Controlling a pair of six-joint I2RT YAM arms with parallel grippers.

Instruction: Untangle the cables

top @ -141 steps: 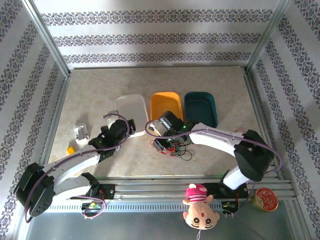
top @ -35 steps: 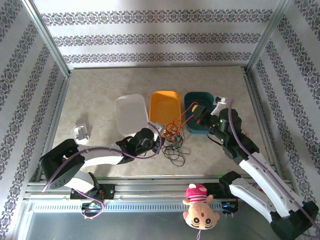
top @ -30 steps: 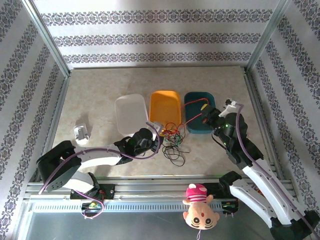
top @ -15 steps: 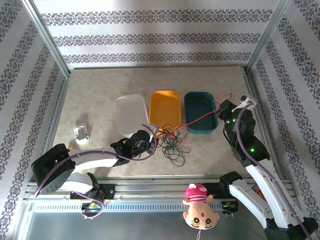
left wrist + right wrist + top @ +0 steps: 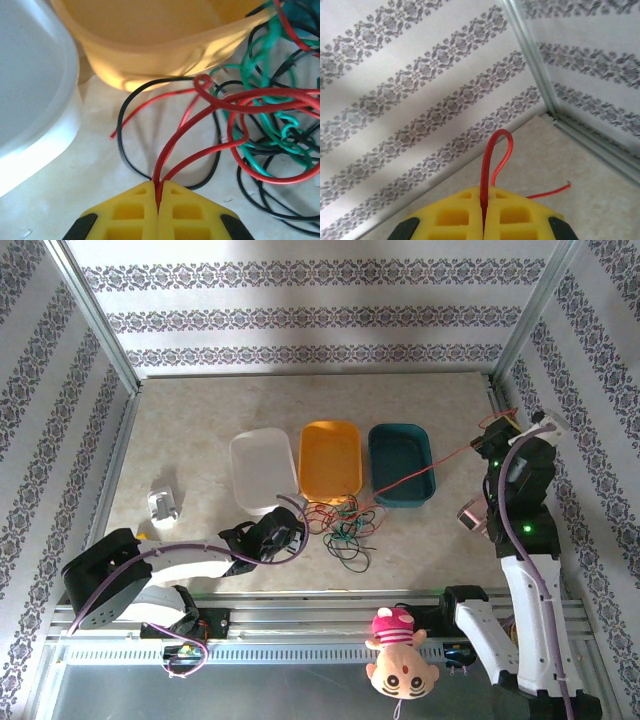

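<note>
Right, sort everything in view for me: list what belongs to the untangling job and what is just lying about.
Belongs to the job:
- red cable
- green cable
- black cable

Just lying about:
- white tray
- orange tray
- teal tray
- plush toy
- small white object

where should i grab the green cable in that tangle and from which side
Likely the green cable at its upper loop beside the orange tray rim, where it arches free. Come down from above, jaws across the wire; lower down it weaves among the red cable and black cable, which a sideways approach would snag.
</note>
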